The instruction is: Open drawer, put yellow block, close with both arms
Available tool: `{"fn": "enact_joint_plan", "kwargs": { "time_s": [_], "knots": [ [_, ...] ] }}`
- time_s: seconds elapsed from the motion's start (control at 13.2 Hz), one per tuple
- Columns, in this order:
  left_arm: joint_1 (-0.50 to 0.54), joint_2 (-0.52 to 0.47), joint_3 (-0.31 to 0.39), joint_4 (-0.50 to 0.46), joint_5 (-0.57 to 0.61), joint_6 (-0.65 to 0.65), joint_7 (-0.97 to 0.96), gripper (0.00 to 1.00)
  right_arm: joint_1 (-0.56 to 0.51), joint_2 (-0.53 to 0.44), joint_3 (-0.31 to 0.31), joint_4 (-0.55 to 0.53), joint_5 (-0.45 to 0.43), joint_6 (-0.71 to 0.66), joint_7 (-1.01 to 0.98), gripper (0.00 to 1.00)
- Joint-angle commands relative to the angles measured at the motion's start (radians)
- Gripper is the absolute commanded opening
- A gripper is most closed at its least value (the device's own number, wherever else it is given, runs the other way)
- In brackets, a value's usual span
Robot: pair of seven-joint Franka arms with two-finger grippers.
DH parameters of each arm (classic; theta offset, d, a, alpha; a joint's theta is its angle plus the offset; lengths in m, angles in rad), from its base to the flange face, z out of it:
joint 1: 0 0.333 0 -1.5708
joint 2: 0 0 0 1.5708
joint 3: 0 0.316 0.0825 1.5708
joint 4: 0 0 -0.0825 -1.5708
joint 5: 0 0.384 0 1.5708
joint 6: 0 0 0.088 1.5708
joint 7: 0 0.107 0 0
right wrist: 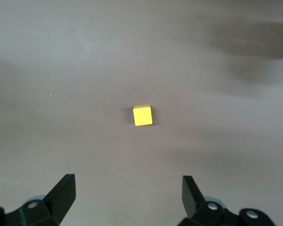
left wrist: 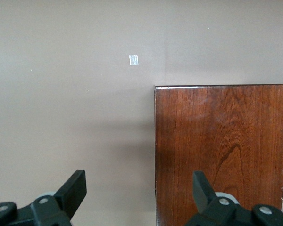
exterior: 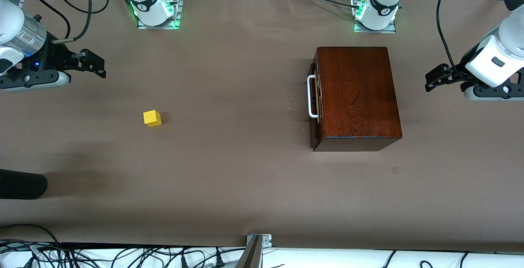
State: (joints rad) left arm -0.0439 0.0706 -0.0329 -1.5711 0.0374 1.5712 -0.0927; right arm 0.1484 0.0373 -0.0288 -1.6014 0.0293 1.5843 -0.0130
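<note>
The dark mahogany box [exterior: 356, 96] stands toward the left arm's end of the table. Its drawer [exterior: 315, 133] is shut, and the white bar handle [exterior: 312, 96] faces the right arm's end. The yellow block [exterior: 152, 118] lies on the table toward the right arm's end. My right gripper [exterior: 96, 64] is open and empty, above the table near that end; its wrist view shows the block [right wrist: 142, 115] ahead of the gripper [right wrist: 128, 180]. My left gripper [exterior: 430, 80] is open and empty beside the box, on the side away from the handle. In its wrist view the gripper [left wrist: 139, 176] straddles an edge of the box top [left wrist: 221, 150].
A black object [exterior: 20, 184] juts in at the table's edge at the right arm's end, nearer the front camera than the block. A small pale patch [exterior: 394, 170] marks the cloth near the box. Cables and a metal bracket [exterior: 258, 241] line the front edge.
</note>
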Motion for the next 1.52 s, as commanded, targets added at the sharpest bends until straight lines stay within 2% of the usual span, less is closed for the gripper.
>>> {"fn": "enact_joint_plan", "kwargs": {
  "time_s": [0.0,0.84,0.99,1.22,1.29,1.44],
  "knots": [
    [0.002,0.011,-0.002,0.028,0.012,-0.017,0.008,1.00,0.000,0.001,0.003,0.023,-0.008,-0.030,-0.008,1.00],
    [-0.008,0.032,-0.012,0.031,0.003,-0.025,0.002,1.00,0.002,0.004,0.003,0.025,-0.006,-0.018,-0.010,1.00],
    [-0.016,0.034,-0.019,0.034,-0.074,-0.063,-0.008,1.00,0.003,0.004,0.003,0.023,-0.009,-0.024,-0.013,1.00],
    [-0.039,0.044,-0.105,0.023,-0.094,-0.095,-0.010,1.00,0.002,0.004,0.001,0.023,-0.011,-0.024,-0.016,1.00],
    [-0.040,0.069,-0.143,0.029,-0.080,-0.097,-0.009,1.00,0.002,0.004,0.001,0.023,-0.011,-0.024,-0.015,1.00],
    [-0.056,0.119,-0.177,0.036,-0.094,-0.056,-0.065,1.00,0.002,0.006,0.000,0.024,-0.011,-0.021,-0.016,1.00]
  ]
}}
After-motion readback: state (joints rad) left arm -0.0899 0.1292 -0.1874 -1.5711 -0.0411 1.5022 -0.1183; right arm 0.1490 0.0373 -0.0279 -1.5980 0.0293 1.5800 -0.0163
